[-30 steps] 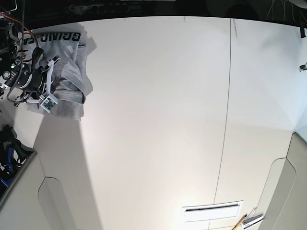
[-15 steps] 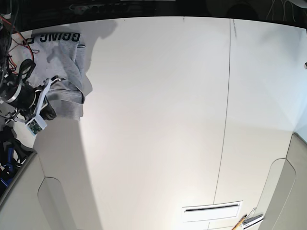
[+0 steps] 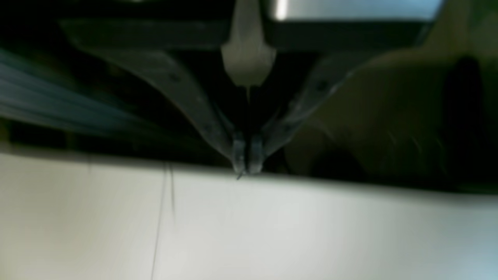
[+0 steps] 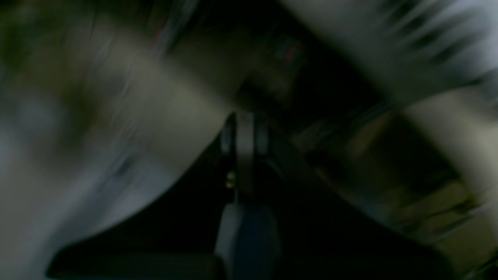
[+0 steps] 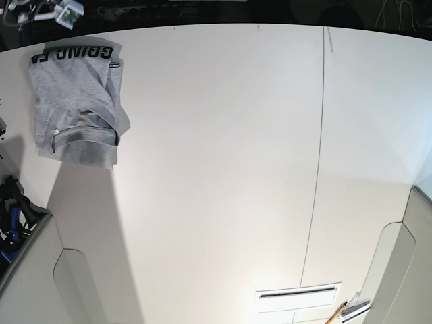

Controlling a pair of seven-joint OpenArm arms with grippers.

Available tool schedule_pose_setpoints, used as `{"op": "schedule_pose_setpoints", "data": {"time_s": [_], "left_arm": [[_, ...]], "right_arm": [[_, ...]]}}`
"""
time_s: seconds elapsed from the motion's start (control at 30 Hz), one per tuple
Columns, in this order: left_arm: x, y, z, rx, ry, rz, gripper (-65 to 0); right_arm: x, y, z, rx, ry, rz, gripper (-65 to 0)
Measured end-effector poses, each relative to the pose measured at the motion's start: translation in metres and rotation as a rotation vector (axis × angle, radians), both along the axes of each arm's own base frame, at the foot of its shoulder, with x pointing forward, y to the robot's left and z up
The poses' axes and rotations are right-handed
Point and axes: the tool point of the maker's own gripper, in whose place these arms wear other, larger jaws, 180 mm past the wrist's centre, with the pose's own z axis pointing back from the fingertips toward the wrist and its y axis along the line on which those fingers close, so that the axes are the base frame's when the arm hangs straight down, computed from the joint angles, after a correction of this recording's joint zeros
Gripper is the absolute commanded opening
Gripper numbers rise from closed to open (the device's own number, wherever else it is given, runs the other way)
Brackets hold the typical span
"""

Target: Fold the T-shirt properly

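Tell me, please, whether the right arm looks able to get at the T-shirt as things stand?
Probably yes: the T-shirt lies uncovered on the table, nothing on top. The right gripper, shut, is off the cloth.

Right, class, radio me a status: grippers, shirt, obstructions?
Left gripper shut, empty, at the table edge. Right gripper too blurred to call. T-shirt folded, far corner, untouched. Nothing in the way.

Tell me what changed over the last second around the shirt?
The right arm, which sat over the T-shirt at the table's left side, pulled off it and swung clear; only a bit of it shows at the top-left corner. The shirt is now fully uncovered. It stayed put, same folded bundle with lettering at the far edge. The left tool reads shut; the right wrist view is too blurred to judge.
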Motion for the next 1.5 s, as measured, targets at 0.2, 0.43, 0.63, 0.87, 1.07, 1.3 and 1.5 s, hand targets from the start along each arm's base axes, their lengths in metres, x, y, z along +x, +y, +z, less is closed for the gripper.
{"op": "schedule_pose_setpoints", "data": {"time_s": [0.2,0.43,0.63,0.87,1.07,1.3,1.5], "left_arm": [[-0.062,-0.045,-0.050,-0.164,0.330,-0.225,-65.0],[-0.176,-0.068,-0.137,-0.239,0.669,-0.372,-65.0],[-0.217,-0.074,-0.209,-0.185,0.753,-0.579,-65.0],[-0.166,-0.145,-0.308,-0.122,0.637,-0.637,-65.0],[-0.093,-0.213,-0.355,-0.098,0.507,-0.543,-65.0],[-0.033,-0.183,-0.371,0.132,0.412,-0.394,-65.0],[-0.020,-0.169,-0.370,0.134,0.359,-0.272,-65.0]], "right_arm": [[-0.106,-0.026,-0.002,-0.055,0.341,-0.055,-65.0],[-0.191,-0.072,-0.038,-0.154,0.645,-0.219,-65.0],[-0.191,-0.063,-0.117,-0.090,0.673,-0.346,-65.0],[-0.139,0.026,-0.216,0.125,0.484,-0.507,-65.0],[-0.062,0.079,-0.272,0.069,0.257,-0.709,-65.0],[-0.001,0.085,-0.288,-0.013,0.076,-0.845,-65.0],[0.022,0.088,-0.289,0.022,0.016,-0.992,-65.0]]}}
